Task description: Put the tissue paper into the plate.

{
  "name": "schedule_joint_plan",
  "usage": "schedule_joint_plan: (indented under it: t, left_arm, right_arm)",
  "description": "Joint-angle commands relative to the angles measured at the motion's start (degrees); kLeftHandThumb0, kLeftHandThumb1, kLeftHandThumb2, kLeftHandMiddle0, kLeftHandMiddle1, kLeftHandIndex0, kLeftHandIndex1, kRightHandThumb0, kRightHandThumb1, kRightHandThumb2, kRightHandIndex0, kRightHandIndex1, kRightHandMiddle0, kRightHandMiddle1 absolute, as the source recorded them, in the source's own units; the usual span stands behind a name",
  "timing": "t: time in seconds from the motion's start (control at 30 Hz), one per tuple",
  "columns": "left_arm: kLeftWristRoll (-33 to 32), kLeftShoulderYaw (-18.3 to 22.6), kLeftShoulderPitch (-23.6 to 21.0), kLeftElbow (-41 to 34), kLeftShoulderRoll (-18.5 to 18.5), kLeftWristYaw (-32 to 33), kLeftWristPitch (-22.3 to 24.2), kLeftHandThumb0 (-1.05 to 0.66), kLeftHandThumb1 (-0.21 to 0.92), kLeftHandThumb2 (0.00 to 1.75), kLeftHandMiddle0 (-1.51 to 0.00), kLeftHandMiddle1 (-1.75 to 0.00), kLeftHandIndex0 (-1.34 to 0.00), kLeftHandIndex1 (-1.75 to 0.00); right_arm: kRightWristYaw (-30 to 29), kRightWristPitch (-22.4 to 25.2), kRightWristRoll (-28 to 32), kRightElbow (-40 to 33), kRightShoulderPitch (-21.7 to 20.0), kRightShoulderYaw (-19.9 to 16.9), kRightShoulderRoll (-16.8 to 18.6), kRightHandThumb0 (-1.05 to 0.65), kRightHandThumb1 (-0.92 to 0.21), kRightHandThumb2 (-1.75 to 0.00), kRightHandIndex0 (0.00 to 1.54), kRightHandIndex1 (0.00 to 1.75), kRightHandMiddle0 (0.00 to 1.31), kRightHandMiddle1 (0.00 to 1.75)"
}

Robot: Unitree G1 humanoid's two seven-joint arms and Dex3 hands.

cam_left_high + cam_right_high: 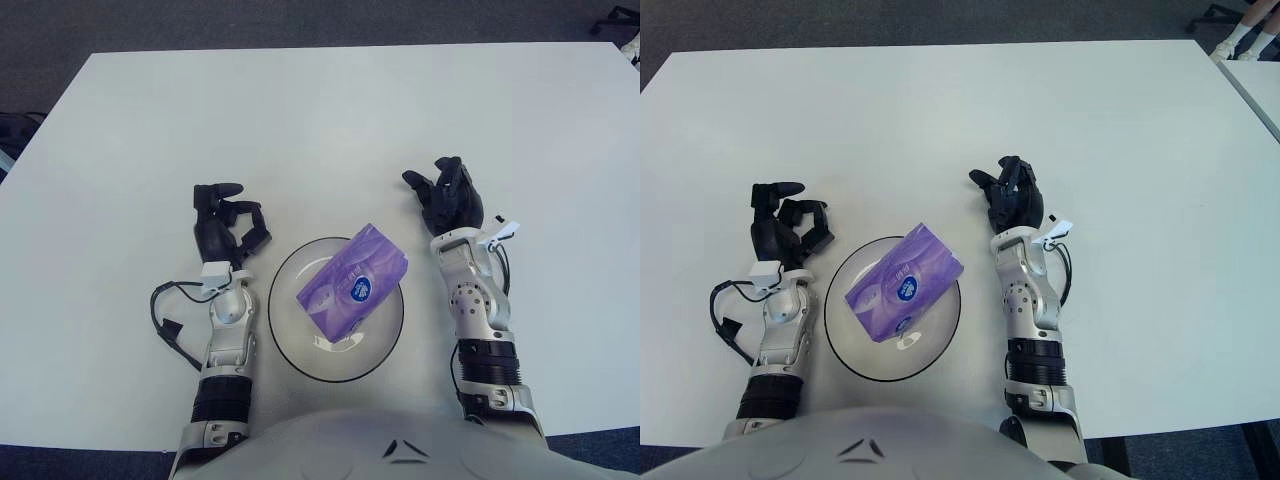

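A purple tissue pack (352,280) with a blue round label lies tilted inside the clear glass plate (300,356) at the near middle of the white table. Its upper right corner reaches the plate's rim. My right hand (444,196) is just right of the plate, apart from the pack, fingers spread and holding nothing. My left hand (225,222) shows left of the plate with fingers loosely curled and empty.
The white table (330,120) stretches far beyond the plate. A black cable (170,325) loops beside my left forearm. Dark carpet lies past the table's far edge.
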Motion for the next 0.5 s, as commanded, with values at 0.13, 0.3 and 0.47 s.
schedule_joint_plan:
  t: [0.13,0.3,0.47]
  left_arm:
    - [0.38,0.04,6.61,3.92,0.42,-1.8,2.85,-0.01,0.44,1.09,-0.61,-1.47,-0.38,-1.75]
    - [0.14,0.13,6.94,3.09,0.49,-2.69,3.34,-0.01,0.43,1.1,-0.61,-1.48,-0.38,-1.75]
    - [-0.04,0.23,7.25,2.35,0.41,-3.32,3.7,-0.01,0.43,1.11,-0.61,-1.49,-0.37,-1.75]
  right_arm:
    - [2.52,-7.66,-9.46,8.48,2.14,1.86,1.47,-0.38,-0.71,-0.82,0.54,1.36,0.32,1.75]
    - [3.17,-13.56,-15.41,12.93,1.81,2.81,0.92,-0.38,-0.66,-0.89,0.57,1.39,0.35,1.75]
    - [3.29,-17.08,-19.7,16.37,1.39,3.24,0.21,-0.39,-0.63,-0.93,0.6,1.39,0.37,1.75]
